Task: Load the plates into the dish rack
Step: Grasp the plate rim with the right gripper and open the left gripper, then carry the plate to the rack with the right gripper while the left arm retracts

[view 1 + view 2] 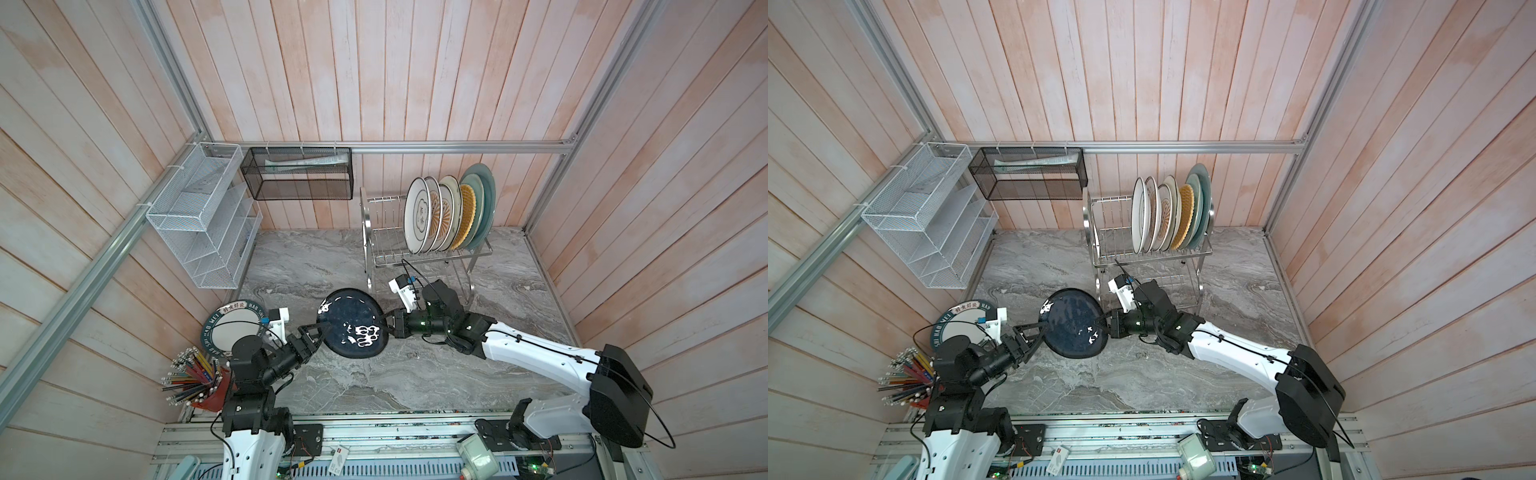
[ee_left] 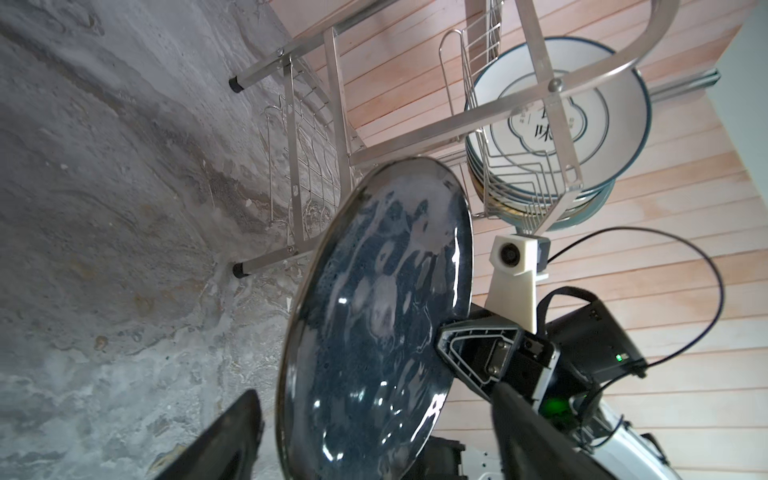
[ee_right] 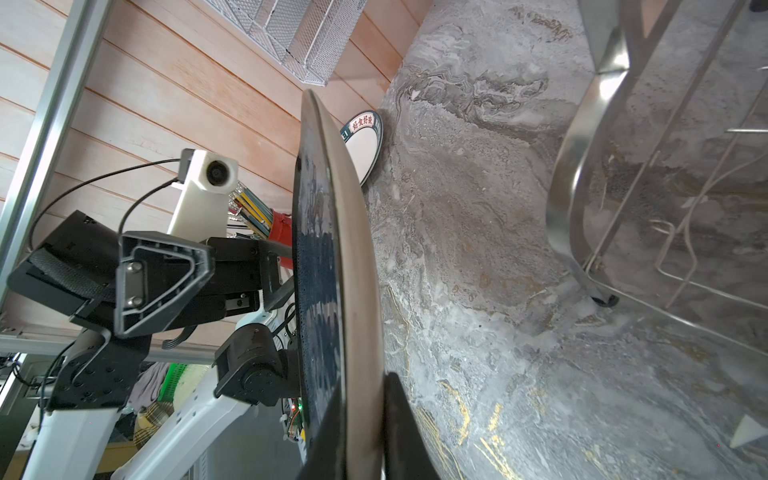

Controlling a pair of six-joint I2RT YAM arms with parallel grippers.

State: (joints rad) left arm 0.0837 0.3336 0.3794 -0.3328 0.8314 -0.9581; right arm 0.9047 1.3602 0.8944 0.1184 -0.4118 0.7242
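One black plate [image 1: 353, 324] hangs tilted above the marble tabletop [image 1: 415, 374], just in front of the left end of the dish rack [image 1: 365, 224] and not touching it. My right gripper [image 1: 384, 322] is clamped on the part of its rim nearest the rack. In the right wrist view the plate's edge runs straight down between my fingers [image 3: 401, 432]. My left gripper [image 1: 324, 332] sits at the opposite rim with its jaws spread wide. It has one finger on each face of the plate, and I see neither one pressing on it.

Up in the rack's top tier a row of plates stands on edge, packed toward the right end. A white dark-rimmed plate [image 1: 417, 216] is at the left of the row, a yellow woven-look plate [image 1: 468, 216] is further along, and a grey-blue plate [image 1: 488, 195] is last.

Well to the left of the rack, a dark-rimmed lettered plate [image 1: 230, 328] leans at the side wall, partly behind my left arm. A red cup of pencils [image 1: 195, 378] stands nearer to me than that. Left of the rack on the walls hang a black mesh basket [image 1: 297, 174] and, beyond it, a white mesh organiser [image 1: 199, 224].
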